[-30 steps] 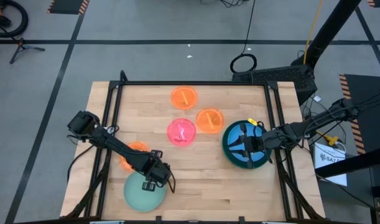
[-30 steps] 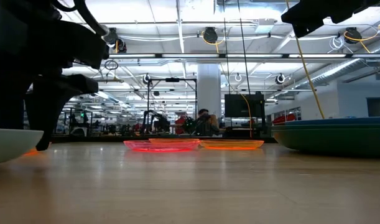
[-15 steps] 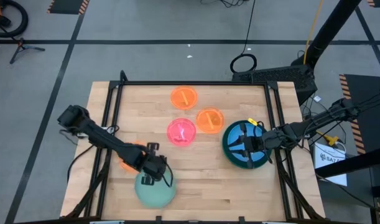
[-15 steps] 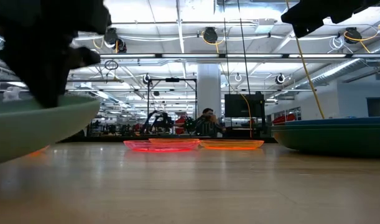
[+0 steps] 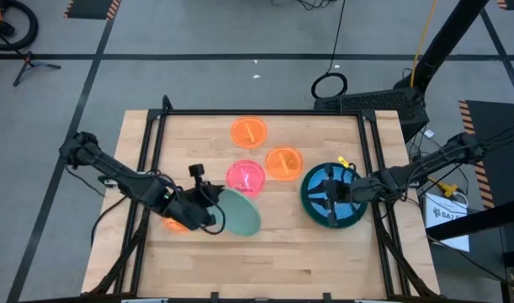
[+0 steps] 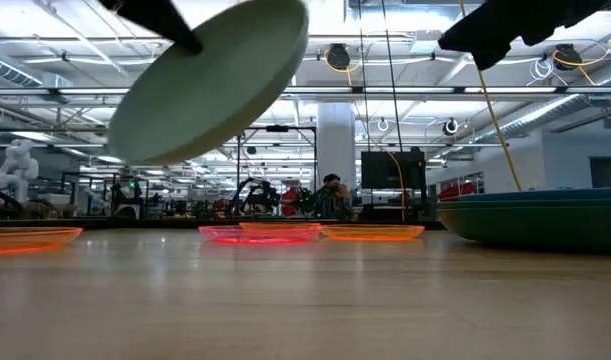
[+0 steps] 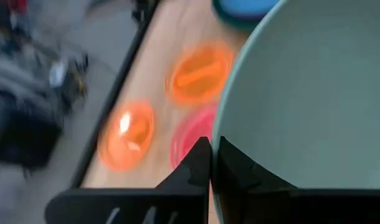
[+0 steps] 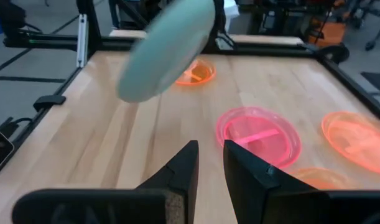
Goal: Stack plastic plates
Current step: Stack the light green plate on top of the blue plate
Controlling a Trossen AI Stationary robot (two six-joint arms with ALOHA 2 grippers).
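My left gripper (image 5: 209, 211) is shut on the mint plate (image 5: 239, 212), which hangs tilted above the middle of the table and also shows in the low view (image 6: 211, 84). A pink plate (image 5: 246, 178) and two orange plates (image 5: 248, 131) (image 5: 283, 162) lie flat farther back. A third orange plate (image 5: 176, 224) lies under my left arm. At the right a blue plate (image 5: 345, 189) sits in a dark green one (image 6: 545, 225). My right gripper (image 8: 210, 163) hovers over that stack, open, with nothing between its fingers. My left gripper pinches the mint plate's rim (image 7: 218, 147) between its two fingers, one on the hollow side and one on the underside. The fingers come from the table's left, slanting down. The plate is lifted clear and steeply tilted, its free edge toward the right.
Black frame rails (image 5: 147, 168) run along the table's left and right edges. Bare wood (image 5: 273, 252) lies along the near edge. In the low view the room behind shows people and equipment far off.
My left gripper has taken hold of the mint plate, which lay flat near the near-left corner. It has risen with it, gone toward the table's middle and turned at the wrist. The plate is now lifted clear and steeply tilted.
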